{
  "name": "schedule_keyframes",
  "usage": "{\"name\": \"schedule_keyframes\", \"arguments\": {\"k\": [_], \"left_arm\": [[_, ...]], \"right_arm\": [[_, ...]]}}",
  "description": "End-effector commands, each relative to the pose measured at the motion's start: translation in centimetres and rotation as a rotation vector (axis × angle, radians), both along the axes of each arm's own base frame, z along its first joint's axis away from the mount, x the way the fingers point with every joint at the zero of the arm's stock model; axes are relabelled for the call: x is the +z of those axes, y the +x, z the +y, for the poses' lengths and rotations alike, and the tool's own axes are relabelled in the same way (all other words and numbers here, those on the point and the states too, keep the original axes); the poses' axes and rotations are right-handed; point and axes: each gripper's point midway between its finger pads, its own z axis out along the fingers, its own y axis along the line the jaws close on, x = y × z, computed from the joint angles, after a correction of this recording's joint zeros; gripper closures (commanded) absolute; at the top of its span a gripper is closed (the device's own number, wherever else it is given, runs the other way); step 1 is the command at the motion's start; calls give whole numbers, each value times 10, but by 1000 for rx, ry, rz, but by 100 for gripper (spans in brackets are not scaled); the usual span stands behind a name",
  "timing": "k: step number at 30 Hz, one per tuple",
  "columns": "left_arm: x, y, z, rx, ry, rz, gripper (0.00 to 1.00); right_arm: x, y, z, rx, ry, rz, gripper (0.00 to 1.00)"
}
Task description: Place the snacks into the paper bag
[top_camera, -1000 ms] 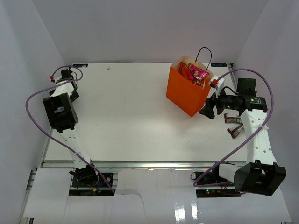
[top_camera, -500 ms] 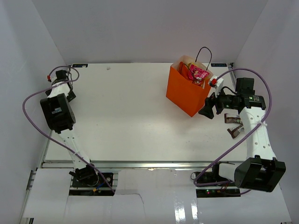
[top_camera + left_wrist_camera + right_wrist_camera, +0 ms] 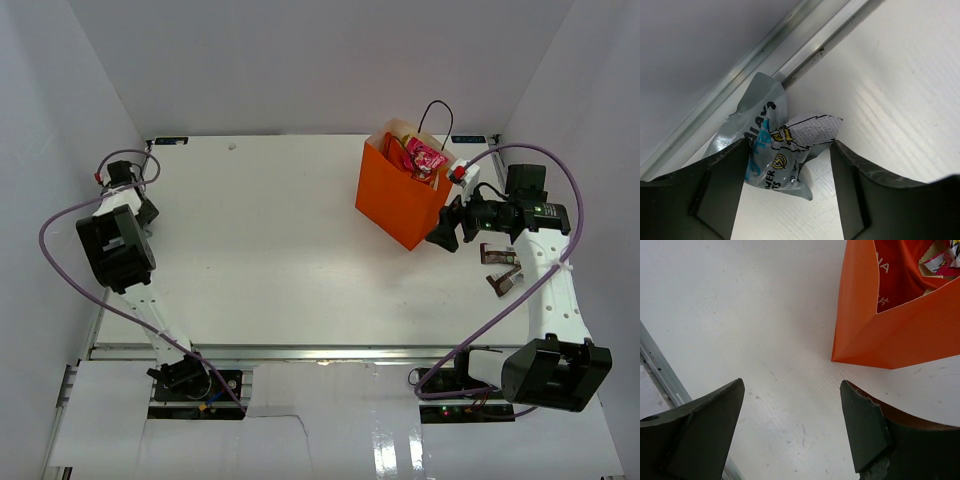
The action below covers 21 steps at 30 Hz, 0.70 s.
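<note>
I am watching the left gripper (image 3: 790,145) hovering low at the far-left edge of the tabletop (image 3: 270,240), its jaws spread apart. A crumpled silver-grey packet (image 3: 775,150) with blue and yellow print is lying between the fingertips, just beside the metal rail (image 3: 755,70). The left finger is touching or overlapping the packet's edge, while the other finger is meeting the packet's right end.

The paper bag (image 3: 400,200) is standing upright at the far right of the tabletop. Inside it, the red chip bag (image 3: 900,285) is showing its white lettering and a pink packet (image 3: 426,158) is sitting near the top. The right gripper (image 3: 791,385) is hanging just beside the bag's right side, jaws wide and holding nothing.
</note>
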Motion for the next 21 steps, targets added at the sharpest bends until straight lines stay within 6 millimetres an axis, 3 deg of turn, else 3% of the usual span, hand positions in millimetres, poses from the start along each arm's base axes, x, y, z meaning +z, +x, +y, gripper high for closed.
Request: {"name": "schedule_keyframes", "arguments": {"k": [1,6,12,18,21], "left_arm": [[-12,-16,-33,-53,-153,7,26],[-14,-16,-76,-153,-335,-82,42],[8,-14,-123,-270,-466,-205,58],[47,-8,-207,-537,-688,-374,77],[68,-17,-279,-723,-853,-402,83]], "right_arm": [[23,7,0,3,8,-75,17],[33,7,2,8,16,-105,17],[45,4,5,20,24,-157,17],[60,-7,17,101,57,-216,17],[63,-21,31,197,69,-246,17]]}}
